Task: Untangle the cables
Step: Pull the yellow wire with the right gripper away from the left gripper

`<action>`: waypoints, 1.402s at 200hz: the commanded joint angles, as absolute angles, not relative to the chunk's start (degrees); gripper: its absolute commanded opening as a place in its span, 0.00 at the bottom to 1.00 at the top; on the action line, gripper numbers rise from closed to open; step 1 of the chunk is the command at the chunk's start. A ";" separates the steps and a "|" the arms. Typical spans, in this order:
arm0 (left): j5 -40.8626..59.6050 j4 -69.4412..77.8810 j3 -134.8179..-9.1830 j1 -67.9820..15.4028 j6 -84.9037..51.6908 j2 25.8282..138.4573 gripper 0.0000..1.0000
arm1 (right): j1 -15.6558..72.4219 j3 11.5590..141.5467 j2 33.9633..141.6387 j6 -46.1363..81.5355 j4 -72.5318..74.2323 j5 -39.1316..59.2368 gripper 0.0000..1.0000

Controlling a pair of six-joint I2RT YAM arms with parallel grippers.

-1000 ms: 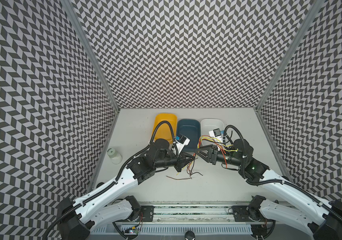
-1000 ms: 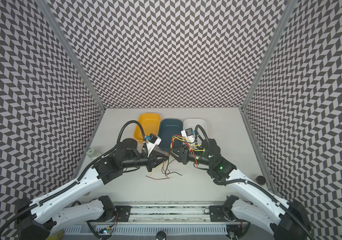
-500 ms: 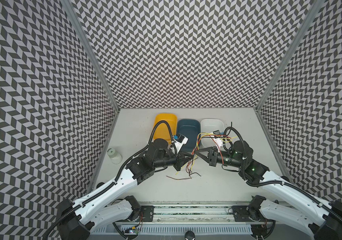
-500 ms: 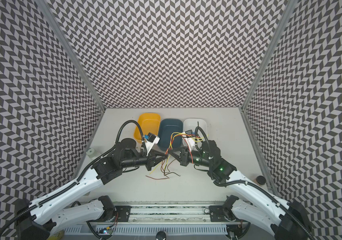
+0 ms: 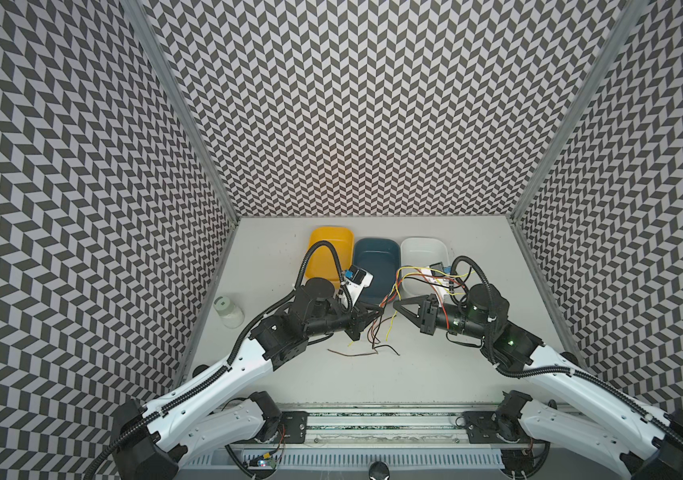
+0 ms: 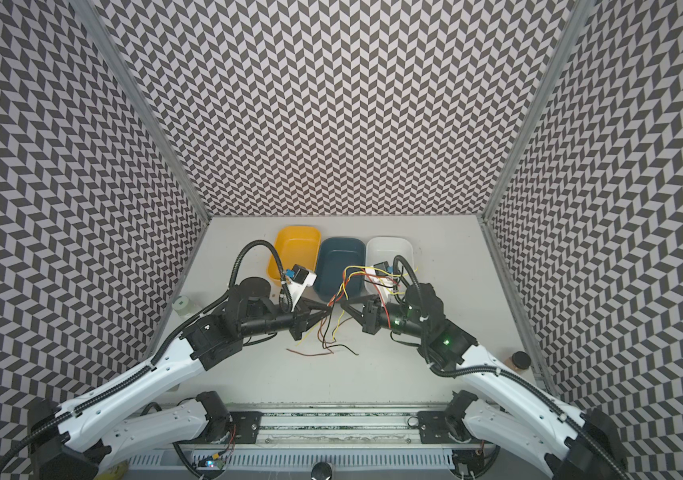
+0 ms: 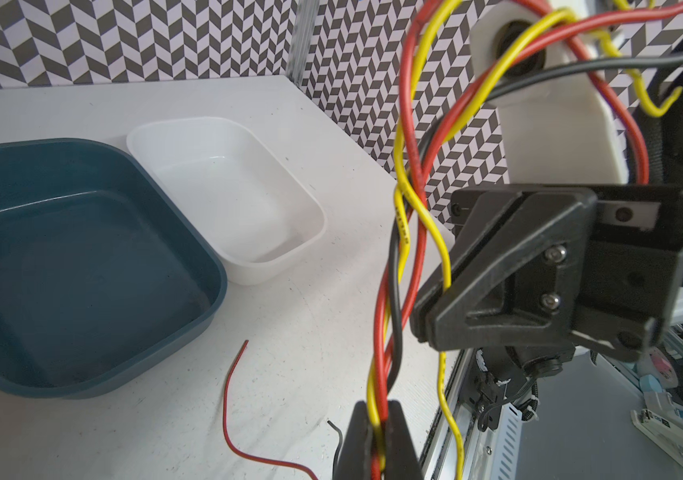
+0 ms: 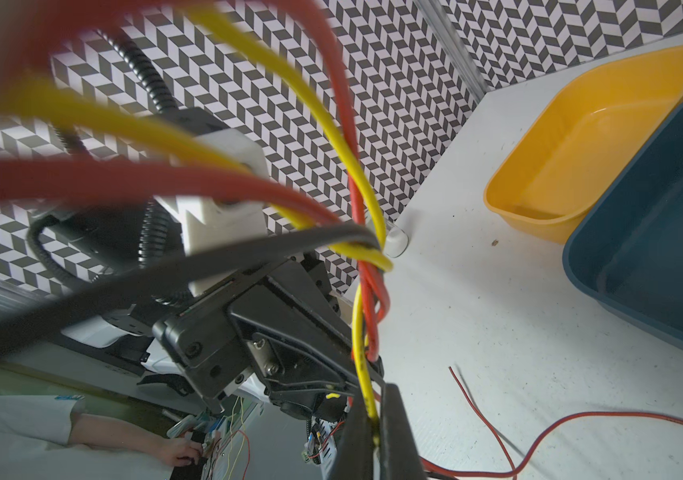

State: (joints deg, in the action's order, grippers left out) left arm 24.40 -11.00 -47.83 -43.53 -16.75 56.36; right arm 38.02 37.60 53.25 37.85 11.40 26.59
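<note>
At six o'clock from a dark blue plastic tray (image 5: 373, 257), the left pincer (image 7: 377, 419) clamps twisted thin red, yellow and black cables (image 7: 391, 266) while the right pincer (image 7: 422, 316) pinches one yellow strand (image 7: 441, 257); slow separation seems wisest.

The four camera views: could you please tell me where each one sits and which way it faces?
Both top views: high above the robot's base, looking down and forward at the table, left arm, right arm and the cables.
Left wrist: on the left arm, looking past the left gripper, shut on cables, toward the right gripper, blue tray and white tray.
Right wrist: on the right arm, looking past the right gripper toward the left gripper and yellow tray.
Shared: both wrist views show the twisted cables and blue tray.
</note>
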 commanded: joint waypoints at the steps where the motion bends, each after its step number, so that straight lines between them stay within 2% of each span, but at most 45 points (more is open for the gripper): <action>1: 20.77 -11.22 -48.81 -42.67 -16.46 54.42 0.00 | 38.01 37.18 51.66 36.35 10.27 24.90 0.00; 172: -2.09 -21.93 -51.77 -42.79 -11.42 54.93 0.00 | 37.71 38.04 41.85 34.24 0.46 17.76 0.00; 251: -5.42 -23.48 -52.14 -42.80 -10.91 54.99 0.00 | 37.09 38.93 33.97 32.72 -6.56 11.60 0.00; 280: -7.72 -24.32 -52.41 -42.75 -10.88 54.89 0.00 | 37.02 41.74 31.75 31.00 -14.05 5.24 0.00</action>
State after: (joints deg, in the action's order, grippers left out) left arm -4.12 -22.57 -50.54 -43.11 -11.14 55.24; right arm 37.26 38.74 33.76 33.10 -9.58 11.73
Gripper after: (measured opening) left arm 0.052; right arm 0.048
